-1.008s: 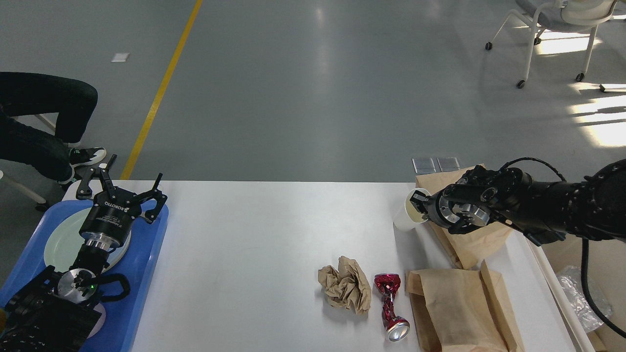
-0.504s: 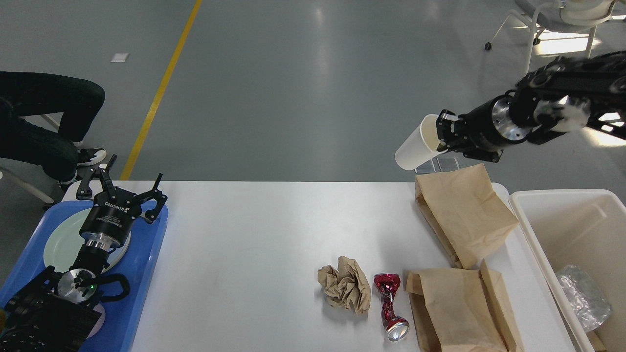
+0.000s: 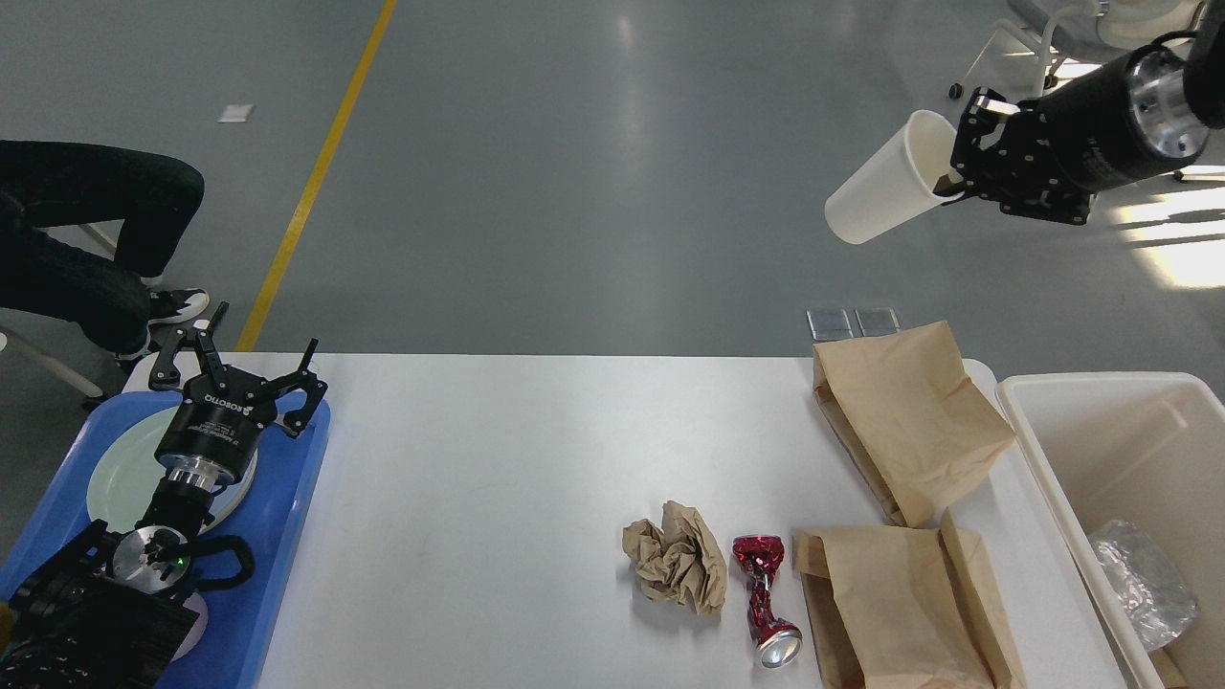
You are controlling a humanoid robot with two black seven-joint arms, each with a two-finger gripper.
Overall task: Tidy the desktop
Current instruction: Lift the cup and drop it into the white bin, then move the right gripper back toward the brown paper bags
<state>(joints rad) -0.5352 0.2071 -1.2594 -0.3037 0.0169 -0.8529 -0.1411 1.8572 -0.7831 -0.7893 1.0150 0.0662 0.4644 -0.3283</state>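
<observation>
Grey polished floor with a yellow line behind, large white rectangular desktop [image 3: 498,459] filling the lower middle of the head view. At far left, dark-trousered legs [image 3: 86,239] of a seated person beyond the table edge. Below them, blue plastic tray [image 3: 287,536] on the left end of the desktop, holding a pale green round plate [image 3: 115,478]. Left gripper [image 3: 239,364] poised over the tray's far edge, fingers [image 3: 308,359] spread wide, nothing between them. Bare white surface through the middle. Right of centre near the front edge, crumpled brown paper ball [image 3: 675,560], just beside it a crushed red metal can [image 3: 764,598]. Flat brown paper bag [image 3: 890,603] close to the can's right; second brown paper bag [image 3: 909,421] lying behind it at the far right corner. Cream-white plastic bin [image 3: 1072,421] off the right end, crinkled clear plastic [image 3: 1144,579] inside. Up at top right, well above the floor, right gripper [image 3: 957,158] pinching the rim of a tilted white paper cup [image 3: 880,196], one finger seemingly inside the mouth, hard to confirm. White wheeled chair [image 3: 1053,29] behind.
</observation>
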